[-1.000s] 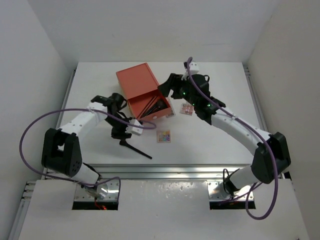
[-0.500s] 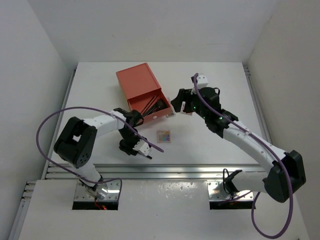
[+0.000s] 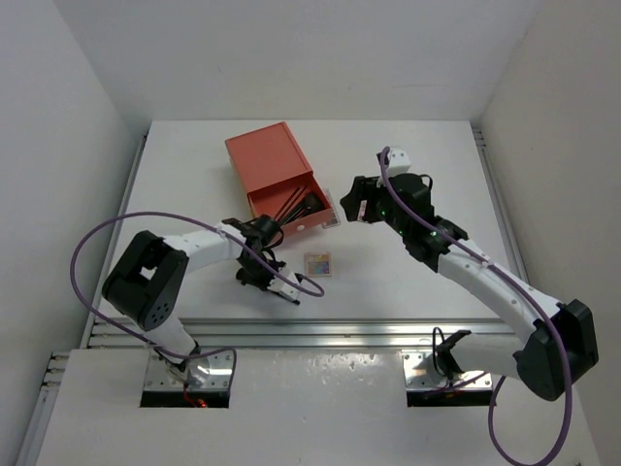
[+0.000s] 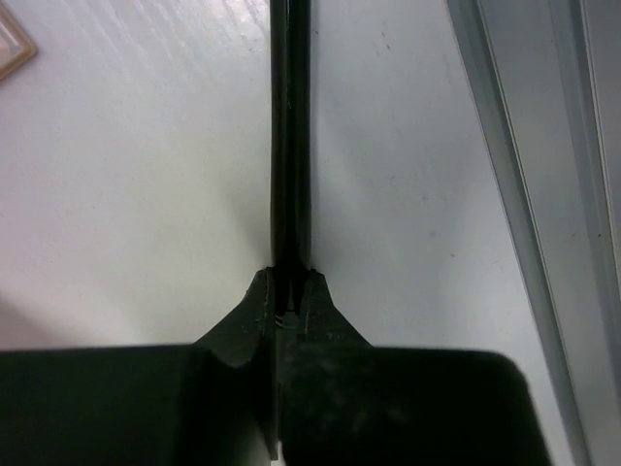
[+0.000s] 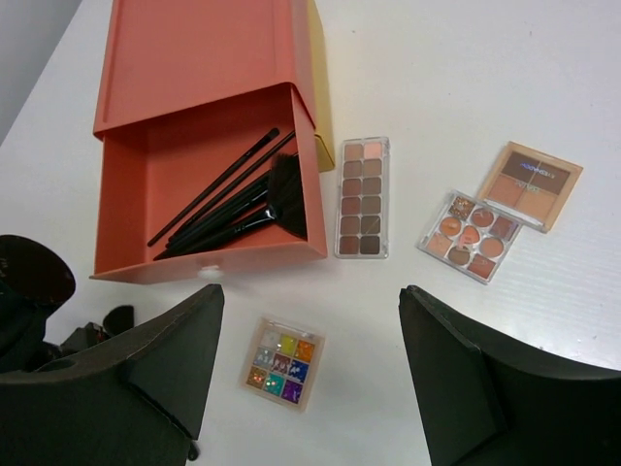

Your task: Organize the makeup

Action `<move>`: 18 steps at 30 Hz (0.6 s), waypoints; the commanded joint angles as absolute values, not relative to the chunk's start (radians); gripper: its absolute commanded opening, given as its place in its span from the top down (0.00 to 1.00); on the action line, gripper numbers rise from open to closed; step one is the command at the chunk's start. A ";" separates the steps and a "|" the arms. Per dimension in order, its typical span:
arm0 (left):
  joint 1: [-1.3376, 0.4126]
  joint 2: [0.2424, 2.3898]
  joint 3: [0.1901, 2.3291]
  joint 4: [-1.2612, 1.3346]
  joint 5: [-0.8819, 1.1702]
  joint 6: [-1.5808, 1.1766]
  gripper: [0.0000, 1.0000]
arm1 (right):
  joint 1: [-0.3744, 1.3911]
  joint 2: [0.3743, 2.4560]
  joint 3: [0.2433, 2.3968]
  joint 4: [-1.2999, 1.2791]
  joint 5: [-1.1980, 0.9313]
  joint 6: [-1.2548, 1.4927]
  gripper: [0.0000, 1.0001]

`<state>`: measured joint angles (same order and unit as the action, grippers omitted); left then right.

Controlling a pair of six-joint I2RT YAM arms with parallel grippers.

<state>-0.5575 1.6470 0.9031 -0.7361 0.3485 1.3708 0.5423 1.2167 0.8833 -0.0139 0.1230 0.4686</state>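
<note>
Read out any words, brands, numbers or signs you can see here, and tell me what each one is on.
Nothing here can be read outright.
On the tan palette: pale lettering on its dark band, too small and blurred to read.
No text shows on the orange box, brushes, long palette, round-pan palette, bright palette or stick.

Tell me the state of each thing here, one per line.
Left gripper: shut on black stick.
Right gripper: open, empty.
Orange drawer: open.
Brushes: inside drawer.
Long brown palette: on table.
Multicolour palette: on table.
Round-pan palette: on table.
Tan palette: on table.
</note>
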 commanded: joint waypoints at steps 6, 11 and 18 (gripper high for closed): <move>-0.551 1.589 1.055 -0.915 0.434 1.146 1.00 | 0.518 1.195 0.891 -0.064 0.181 0.451 0.26; -0.541 1.569 1.323 -1.141 0.603 1.069 1.00 | 0.509 1.201 0.880 -0.067 0.199 0.462 0.26; -0.502 1.624 1.642 -1.148 0.661 0.795 1.00 | 0.489 1.206 0.879 -0.090 0.233 0.497 0.26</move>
<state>-0.5404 1.6154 1.5543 -1.1198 0.5896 0.9516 0.4984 1.2163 0.8791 -0.0917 0.1993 0.4782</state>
